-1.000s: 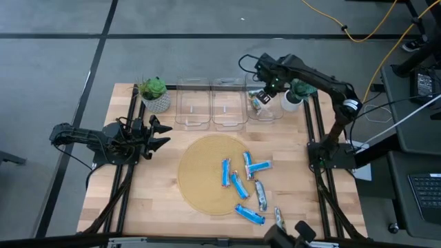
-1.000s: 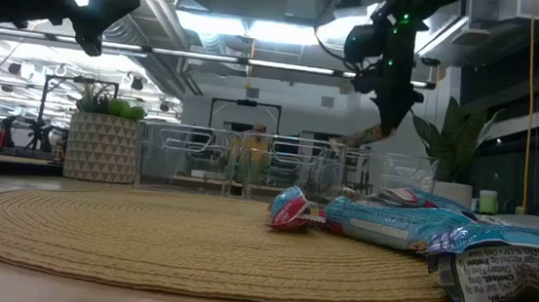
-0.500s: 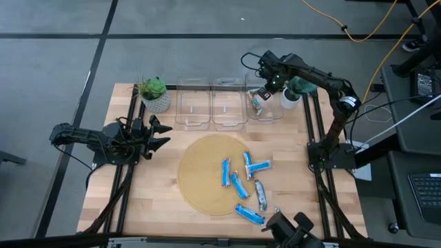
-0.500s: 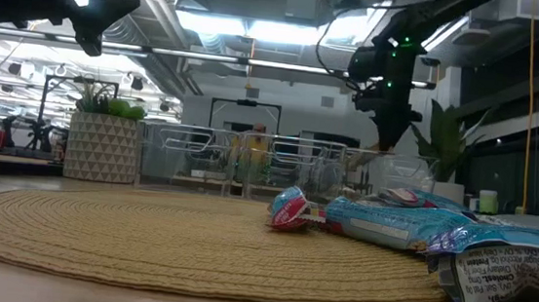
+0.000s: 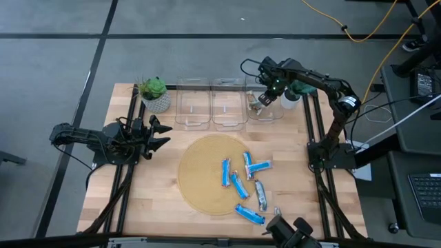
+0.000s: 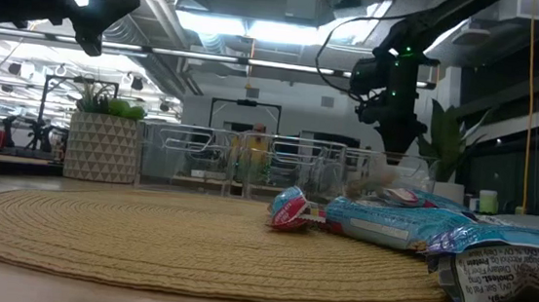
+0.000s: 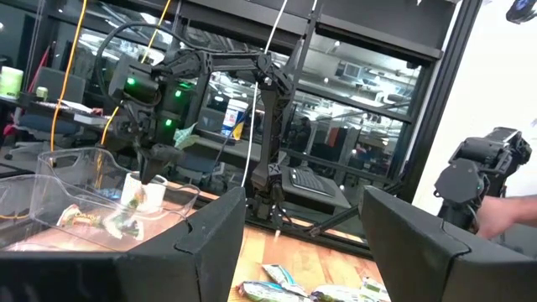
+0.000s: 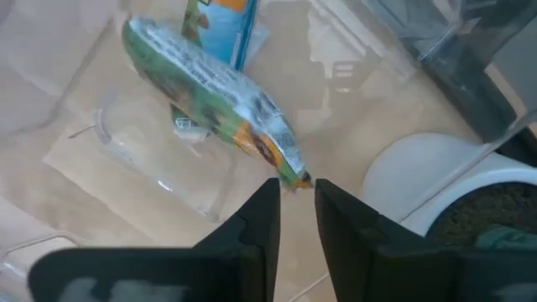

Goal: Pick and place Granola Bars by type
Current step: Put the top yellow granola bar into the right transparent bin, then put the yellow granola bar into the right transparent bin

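From the overhead camera, nearest me along the lower edge of the frame, I see the remaining granola bars scattered at lower centre, several on the right part of the round woven mat and a couple on the bare desk beside it; most are bright blue, at least one is silvery. At mid-left the left pincer waits above the desk, its fingers spread apart. Farther back, at upper centre, stand three clear bins, and the right pincer is lowered into the rightmost bin. Its wrist camera shows the fingers a narrow gap apart, with the end of a green-wrapped bar at their tips, lying on a blue bar on the bin floor; I can't tell if it is still pinched. I judge this is the drop-off of a green bar. Next I'd lift clear of the bin wall and return for another bar, matching its type to a bin.
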